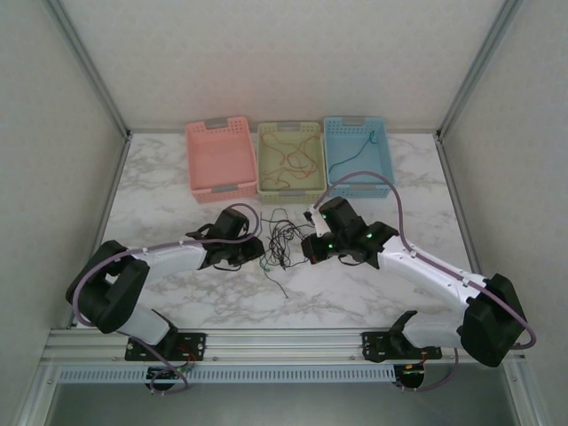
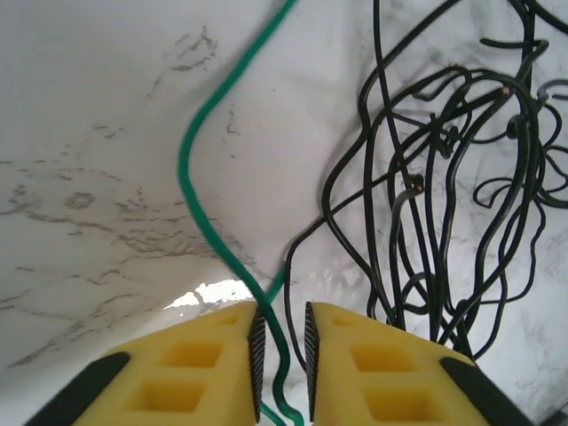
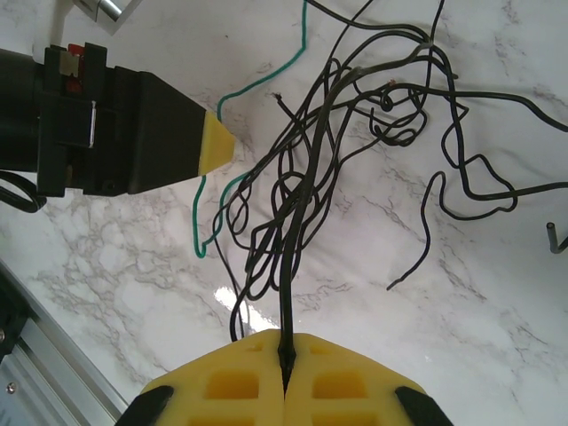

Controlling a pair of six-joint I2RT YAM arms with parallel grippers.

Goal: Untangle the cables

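Your right jaws are clenched on a single black cable (image 3: 302, 204), which rises straight out of the seam between the yellow fingers. Your left jaws stand a narrow slot apart, with the green cable (image 2: 191, 151) running between the ribbed pads (image 2: 257, 355). It leans on one pad, but you cannot tell whether it is pinched or merely straddled.

Both wrists sit at the one knot of cables (image 1: 280, 238) in the middle of the worktop (image 1: 164, 202), left jaws on its left side and right jaws on its right. The green strand snakes along the left edge of the black snarl.

Expect these wires to weigh next to nothing and to spring back into their curls. They look thin and smooth enough to slide through a loose grip. Take hold on a plain run near a free end, clear of the black loops. Judge that any pull drags the whole knot unless the other side anchors it.

The marble-patterned worktop looks smooth and glossy, so it will likely offer little friction to hold the knot. Along its far edge stand three baskets. The pink basket (image 1: 217, 124) is on the left. The green basket (image 1: 288, 127) in the middle holds reddish-orange cables (image 1: 288, 164). The blue basket (image 1: 355, 122) on the right holds a teal cable (image 1: 351, 160). Pale walls and metal posts close you in.
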